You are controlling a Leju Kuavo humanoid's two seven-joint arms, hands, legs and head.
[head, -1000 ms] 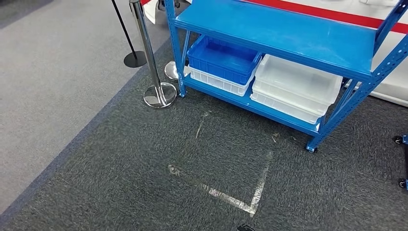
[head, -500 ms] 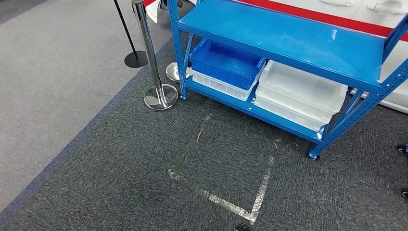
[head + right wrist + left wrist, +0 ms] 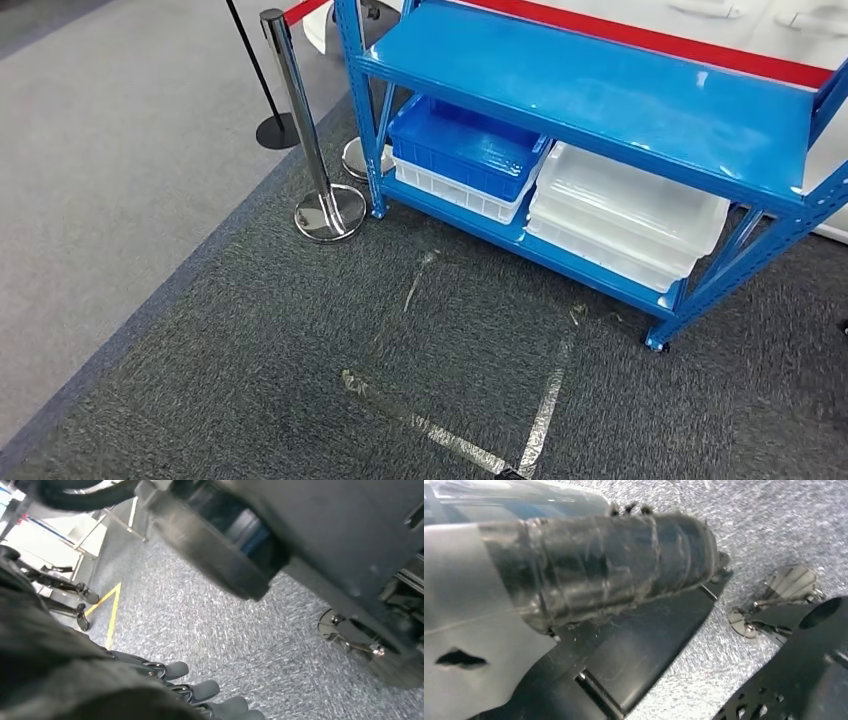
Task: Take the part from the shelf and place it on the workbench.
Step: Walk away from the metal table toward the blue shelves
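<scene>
Stacked bins on blue shelf, no legible writing; right fingers loosely extended, empty; left unclear.

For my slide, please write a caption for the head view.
Blue shelf holding a blue bin and clear bins, beside a chrome post.

Right robot hand hangs above the floor — fingers apart, holding nothing.

glossy blue metal shelf; plastic bins, seemingly; rough carpet.
</scene>
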